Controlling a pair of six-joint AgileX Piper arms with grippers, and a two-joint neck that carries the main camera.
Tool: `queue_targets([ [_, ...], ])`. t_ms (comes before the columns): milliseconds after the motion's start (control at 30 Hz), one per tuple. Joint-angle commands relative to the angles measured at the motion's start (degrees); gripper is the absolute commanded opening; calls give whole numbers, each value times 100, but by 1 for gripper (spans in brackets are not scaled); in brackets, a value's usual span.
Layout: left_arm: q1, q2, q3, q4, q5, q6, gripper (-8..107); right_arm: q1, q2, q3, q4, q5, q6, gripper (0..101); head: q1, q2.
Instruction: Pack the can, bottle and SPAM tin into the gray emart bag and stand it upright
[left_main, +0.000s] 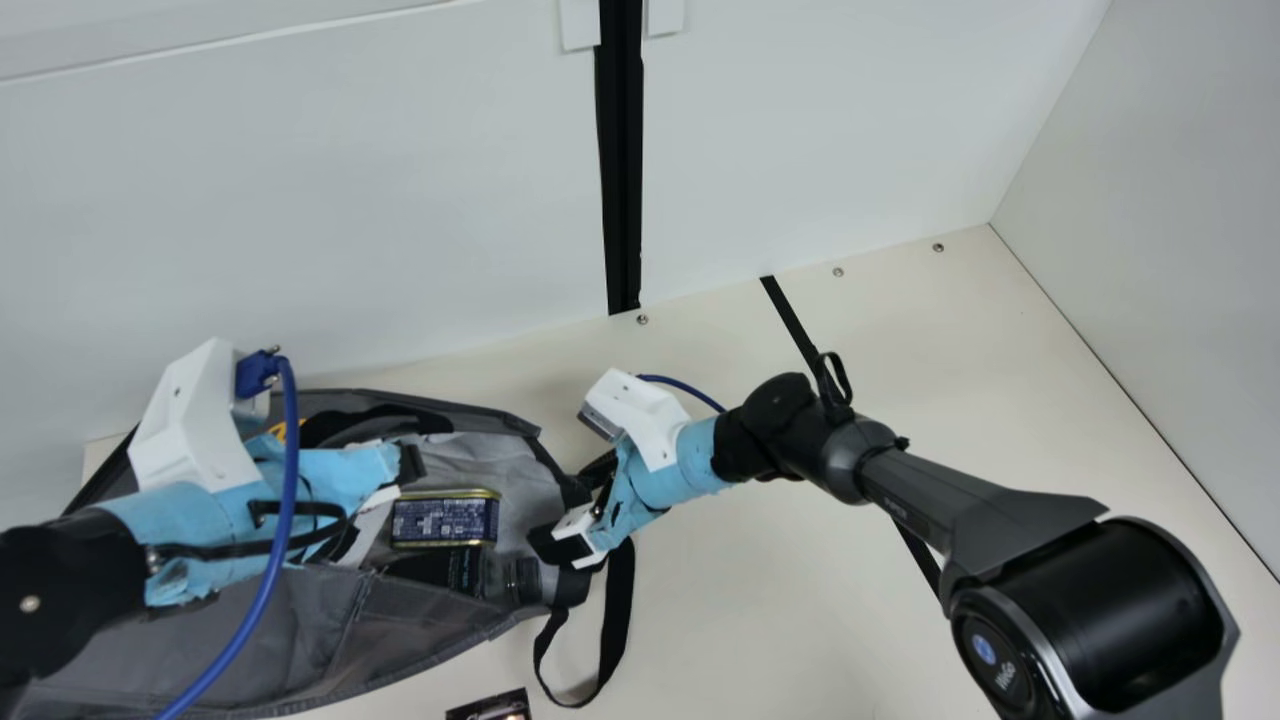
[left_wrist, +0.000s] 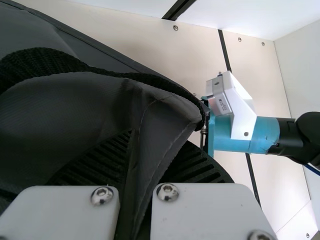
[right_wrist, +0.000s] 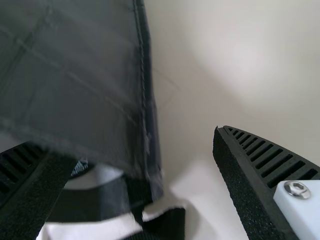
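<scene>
Holding tin (left_main: 446, 518) and bottle (left_main: 494, 577), gray bag (left_main: 290, 615)

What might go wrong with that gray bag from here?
The left gripper pinches a fold of the gray bag; if the cloth slips, the opening might sag. The black strap loops close beside the right gripper and might snag. The bottle's neck lies near that gripper too, so it could get knocked.
</scene>
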Motion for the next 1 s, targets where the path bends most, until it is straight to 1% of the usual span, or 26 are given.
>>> queue_targets([
  [0,0,0,0,0,0,0,-8,56,78,-81,1,9,11,95,-139,-5],
  [167,0,0,0,0,0,0,-8,175,265,-287,47,31,36,95,-139,-5],
  [400,0,0,0,0,0,0,-8,243,437,-471,57,91,111,48,-139,-5],
  [633,0,0,0,0,0,0,-8,201,447,-413,95,143,164,1,-139,-5],
  [667,0,0,0,0,0,0,-8,187,437,-387,119,151,165,0,-139,-5],
  [967,0,0,0,0,0,0,-8,-10,249,-52,435,274,155,0,-139,-5],
])
